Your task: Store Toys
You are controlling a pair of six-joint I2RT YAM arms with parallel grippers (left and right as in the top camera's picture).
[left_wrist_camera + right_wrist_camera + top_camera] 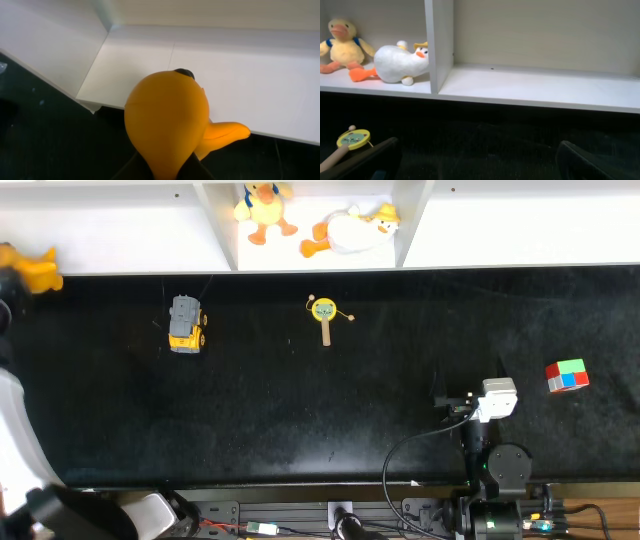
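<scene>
At the near edge, right gripper (pixel 480 167): fingers spread wide, nothing held, over black mat (pixel 300 420).
Cube (pixel 567 375): on mat, far right, beyond that gripper.
Toy truck (pixel 186 323): on mat, left of centre.
Rattle drum (pixel 324 315): mat centre, near shelf (pixel 120 230).
Left gripper (pixel 162 172): clamped on orange duck (pixel 167 120), at front lip of shelf, left compartment.
Middle compartment: yellow plush duck (pixel 264 208) and white plush duck (pixel 350 230), side by side.

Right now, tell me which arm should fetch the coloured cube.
Right. The cube lies on the right of the table, near the right gripper, which is open and empty. The left gripper is shut on an orange duck at the far left, by the shelf.
</scene>
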